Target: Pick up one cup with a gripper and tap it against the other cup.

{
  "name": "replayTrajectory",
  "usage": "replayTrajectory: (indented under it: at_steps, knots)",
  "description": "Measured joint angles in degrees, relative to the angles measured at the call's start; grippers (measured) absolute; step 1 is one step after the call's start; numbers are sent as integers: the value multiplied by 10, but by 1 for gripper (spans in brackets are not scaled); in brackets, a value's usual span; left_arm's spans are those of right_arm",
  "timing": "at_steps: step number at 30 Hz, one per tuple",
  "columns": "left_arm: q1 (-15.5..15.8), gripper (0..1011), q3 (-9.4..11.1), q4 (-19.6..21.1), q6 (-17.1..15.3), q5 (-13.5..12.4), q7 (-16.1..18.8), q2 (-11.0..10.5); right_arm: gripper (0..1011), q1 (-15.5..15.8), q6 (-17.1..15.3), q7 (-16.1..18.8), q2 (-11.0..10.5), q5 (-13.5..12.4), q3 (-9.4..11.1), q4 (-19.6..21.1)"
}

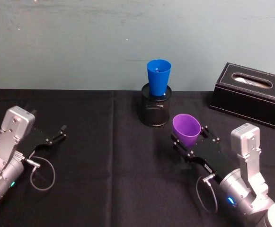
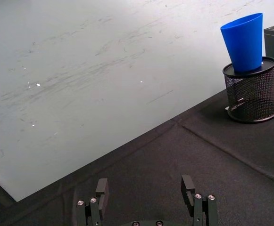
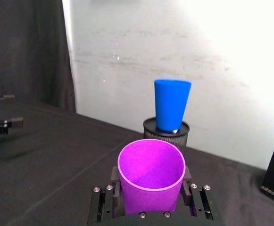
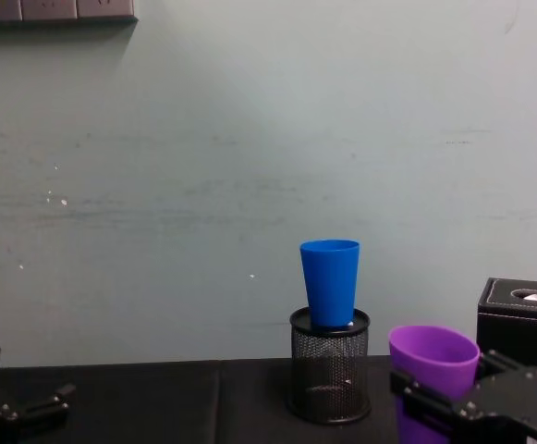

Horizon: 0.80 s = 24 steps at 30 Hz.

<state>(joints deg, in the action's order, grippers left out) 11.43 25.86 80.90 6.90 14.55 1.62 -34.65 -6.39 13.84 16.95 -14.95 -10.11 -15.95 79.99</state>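
Right hand [image 1: 190,137], lower right of the head view, clamped on the purple tapered plastic cup [image 1: 186,128]; cup mouth-up, fingers either side of its lower wall. It is well short of the bright blue tapered plastic cup [image 1: 158,77], which stands upright at upper centre, on the flat, closed top of an upturned black mesh pen holder [image 1: 155,112]. Left hand [image 1: 60,134] idle at lower left over the black-clothed bench [image 1: 104,170], fingers apart.

Judgement: the step in hand is the carry toward the tap; the blue cup sits high and looks loosely perched; raise the purple cup to its level first; approach slowly; touch wall to wall, lightly; a hard knock would likely topple it.
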Motion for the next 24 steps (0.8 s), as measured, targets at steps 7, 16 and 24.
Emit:
replayTrajectory:
  at_steps: [7, 16, 24]
  knots:
    - [0, 1011, 0, 0, 0, 0, 0, 0, 726, 8, 6, -5, 3, 12, 13, 26]
    - [0, 1011, 0, 0, 0, 0, 0, 0, 726, 15, 22, -10, 7, 22, 28, 52]
    - [0, 1011, 0, 0, 0, 0, 0, 0, 726, 15, 23, -9, 7, 23, 28, 53]
